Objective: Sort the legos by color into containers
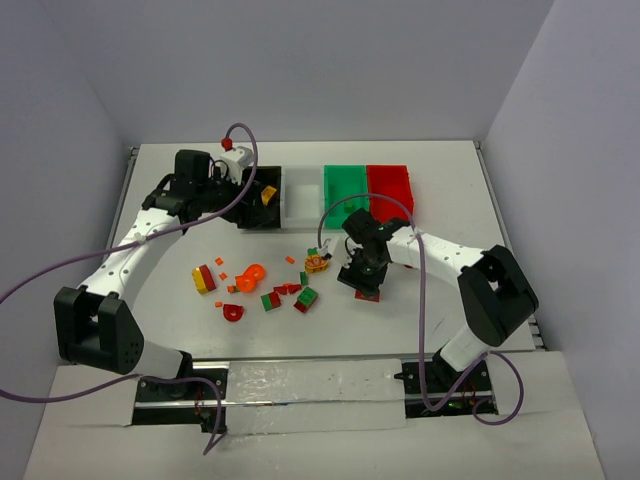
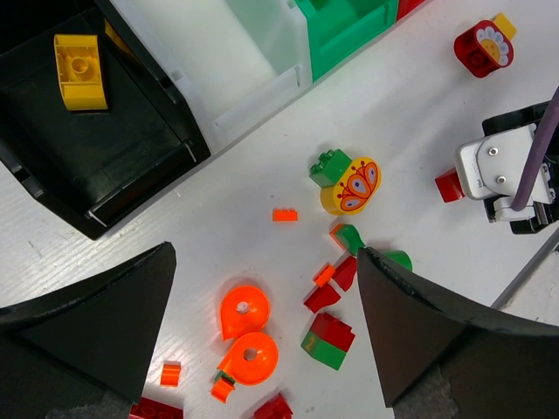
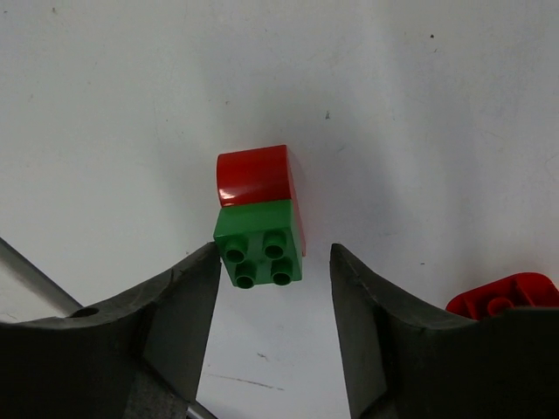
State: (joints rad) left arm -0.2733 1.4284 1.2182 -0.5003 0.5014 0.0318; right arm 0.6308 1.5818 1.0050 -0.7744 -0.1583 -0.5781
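Right claw (image 3: 272, 255) parted, hovering low over white tabletop (image 3: 419, 105); left claw (image 2: 262, 262) parted too, black rectangular plastic bin (image 2: 105, 175) ahead-left of it, holding one yellow curved brick (image 2: 80, 72). Between the right fingertips: green square studded plastic brick (image 3: 260, 249), red rounded plastic brick (image 3: 253, 175) joined just beyond. Drop straight, centre, pinch the flat green sides, avoid tilting.

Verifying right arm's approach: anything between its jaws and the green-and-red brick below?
Nothing visible. The green-and-red brick lies on the table between the open jaws of the right gripper. A red piece lies off to the side, outside the gap.
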